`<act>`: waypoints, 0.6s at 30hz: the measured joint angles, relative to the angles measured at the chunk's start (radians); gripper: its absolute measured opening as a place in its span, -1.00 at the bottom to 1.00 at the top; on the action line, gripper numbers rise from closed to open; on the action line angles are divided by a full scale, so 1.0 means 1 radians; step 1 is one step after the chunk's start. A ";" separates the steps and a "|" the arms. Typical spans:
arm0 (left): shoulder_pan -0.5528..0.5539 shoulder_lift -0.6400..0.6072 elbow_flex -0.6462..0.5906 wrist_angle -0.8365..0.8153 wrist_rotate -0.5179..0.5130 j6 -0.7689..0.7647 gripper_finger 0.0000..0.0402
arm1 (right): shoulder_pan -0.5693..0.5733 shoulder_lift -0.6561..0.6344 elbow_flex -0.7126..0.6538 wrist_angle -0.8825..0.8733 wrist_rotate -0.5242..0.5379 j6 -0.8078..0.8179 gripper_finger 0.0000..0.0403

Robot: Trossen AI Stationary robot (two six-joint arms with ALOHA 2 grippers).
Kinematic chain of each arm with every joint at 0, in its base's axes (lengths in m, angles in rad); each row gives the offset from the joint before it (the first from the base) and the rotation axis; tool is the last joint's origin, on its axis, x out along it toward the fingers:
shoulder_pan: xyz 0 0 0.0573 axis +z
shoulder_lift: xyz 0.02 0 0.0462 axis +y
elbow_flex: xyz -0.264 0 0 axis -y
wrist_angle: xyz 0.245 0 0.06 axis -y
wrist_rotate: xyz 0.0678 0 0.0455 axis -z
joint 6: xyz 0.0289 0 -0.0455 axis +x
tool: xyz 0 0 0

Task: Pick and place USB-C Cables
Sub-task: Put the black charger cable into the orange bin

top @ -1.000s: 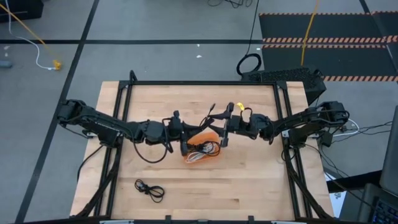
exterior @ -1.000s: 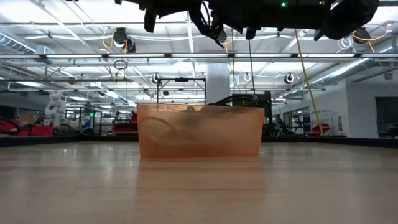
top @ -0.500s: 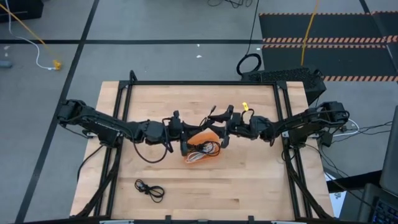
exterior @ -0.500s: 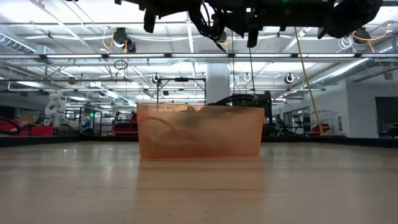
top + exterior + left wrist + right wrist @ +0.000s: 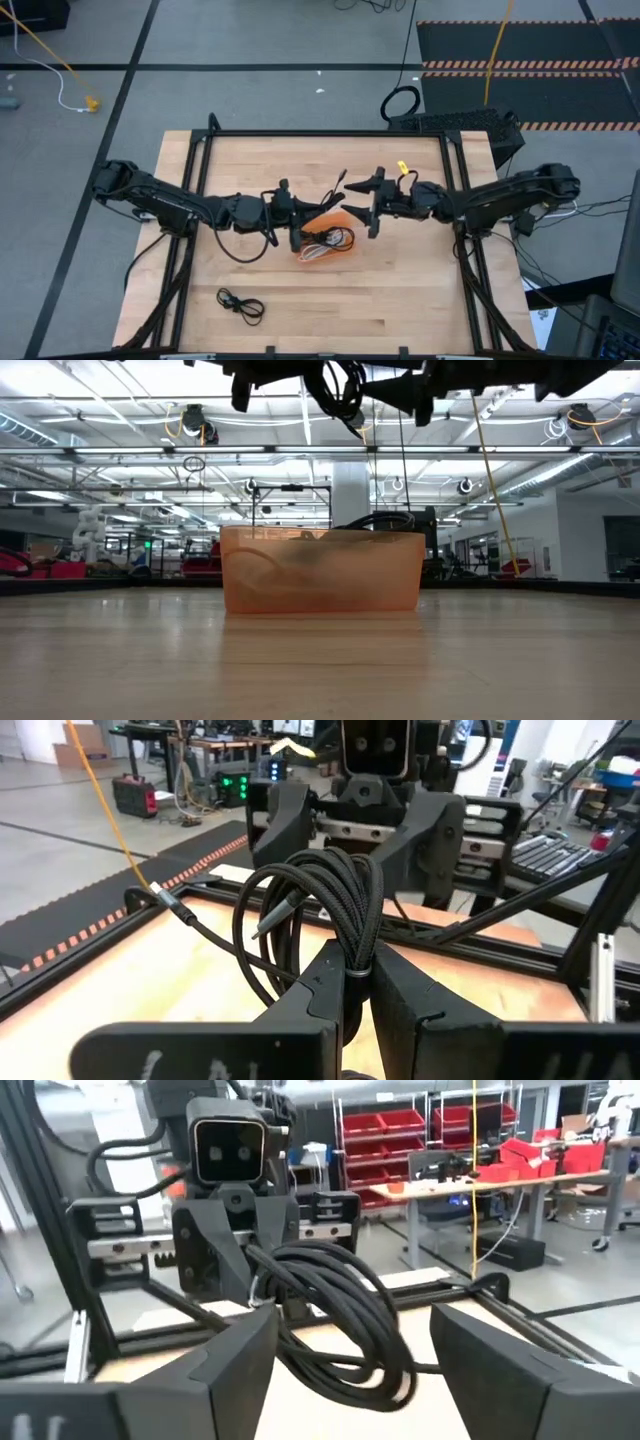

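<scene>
Left gripper (image 5: 362,982) pinches a coiled black USB-C cable (image 5: 320,905) above the orange tray (image 5: 325,240) at table centre. Right gripper (image 5: 372,205) spread wide, empty, at tray's 2 o'clock. Risk — dangling tail snags rim, coil spills outside. Another cable (image 5: 241,304) lies at 7 o'clock.

- Both arms of my rig are dark, almost black, built from long jointed segments with thicker round housings at the joints.
- The left gripper (image 5: 362,982) has two matte black fingers (image 5: 320,990) with flat, angular faces.
- The right gripper (image 5: 350,1350) has the same wide, wedge-shaped black fingers (image 5: 240,1355).
- Behind each pincer I see a boxy black wrist camera with two lenses, and under it a pale metal rail with small teeth.
- A small yellow tag sits on the right arm just behind its pincer.
- Thin black cables hang in loops from the arms.
</scene>
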 joint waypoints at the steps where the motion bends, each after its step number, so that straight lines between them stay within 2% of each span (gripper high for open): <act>1: 0.000 0.000 0.000 0.000 0.008 -0.003 -0.85 | 0.000 -0.023 0.000 -0.036 0.000 -0.007 0.30; 6: -0.004 0.000 0.000 -0.064 0.080 -0.077 -0.85 | 0.005 -0.127 0.000 -0.244 -0.001 0.027 0.34; 11: -0.049 0.000 0.000 -0.203 0.093 -0.185 -0.85 | 0.019 -0.193 0.000 -0.426 -0.004 0.136 0.34; 18: -0.139 0.000 0.000 -0.361 0.093 -0.320 -0.84 | 0.049 -0.213 0.000 -0.546 -0.005 0.196 0.34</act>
